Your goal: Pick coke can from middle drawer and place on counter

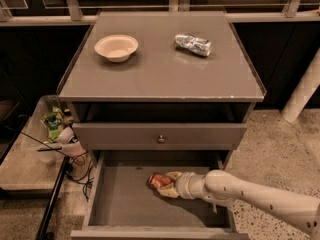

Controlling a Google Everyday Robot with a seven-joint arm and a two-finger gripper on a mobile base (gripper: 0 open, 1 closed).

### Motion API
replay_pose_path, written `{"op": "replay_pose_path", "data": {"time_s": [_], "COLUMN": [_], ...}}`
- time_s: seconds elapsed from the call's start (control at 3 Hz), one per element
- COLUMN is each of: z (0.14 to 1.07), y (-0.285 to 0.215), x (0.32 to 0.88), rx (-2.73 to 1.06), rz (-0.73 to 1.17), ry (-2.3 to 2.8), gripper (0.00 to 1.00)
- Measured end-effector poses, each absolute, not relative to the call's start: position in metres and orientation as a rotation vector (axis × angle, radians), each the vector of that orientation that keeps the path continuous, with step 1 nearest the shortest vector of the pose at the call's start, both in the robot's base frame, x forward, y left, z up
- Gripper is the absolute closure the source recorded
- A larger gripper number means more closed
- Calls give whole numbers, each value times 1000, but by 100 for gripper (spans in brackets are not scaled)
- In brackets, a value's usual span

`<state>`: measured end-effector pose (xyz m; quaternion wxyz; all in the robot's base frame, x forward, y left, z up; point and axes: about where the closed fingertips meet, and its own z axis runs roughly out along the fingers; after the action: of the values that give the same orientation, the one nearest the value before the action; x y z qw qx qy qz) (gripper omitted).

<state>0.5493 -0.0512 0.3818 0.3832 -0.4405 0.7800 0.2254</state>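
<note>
Inside the middle drawer (pixel 120 206), the coke can (pixel 156 180) is lying on its side, touching the gripper (pixel 166 184); whether clamped, cannot tell. Withdrawing outward before rising is advisable, avoiding the upper drawer front (pixel 160 134).

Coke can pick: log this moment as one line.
phase: pick | gripper: at coke can, inside middle drawer | counter: bowl, crinkled silver can

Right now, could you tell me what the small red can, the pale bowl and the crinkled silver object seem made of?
Small red coke can, lying in the grey middle drawer at the gripper: probably thin metal, glossy red paint. Pale round bowl on the grey counter: matte, perhaps paper or plastic. Crinkled silver object: shiny foil or crushed metal, creases catching light.
</note>
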Motion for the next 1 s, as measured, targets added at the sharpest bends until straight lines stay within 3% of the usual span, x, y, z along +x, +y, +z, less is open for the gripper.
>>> {"op": "replay_pose_path", "data": {"time_s": [0.33, 1.0], "z": [397, 466], "y": [-62, -98], "x": [543, 515], "rx": [-1154, -1209], "rz": [578, 584], "ry": [1999, 1962], "gripper": [100, 100]}}
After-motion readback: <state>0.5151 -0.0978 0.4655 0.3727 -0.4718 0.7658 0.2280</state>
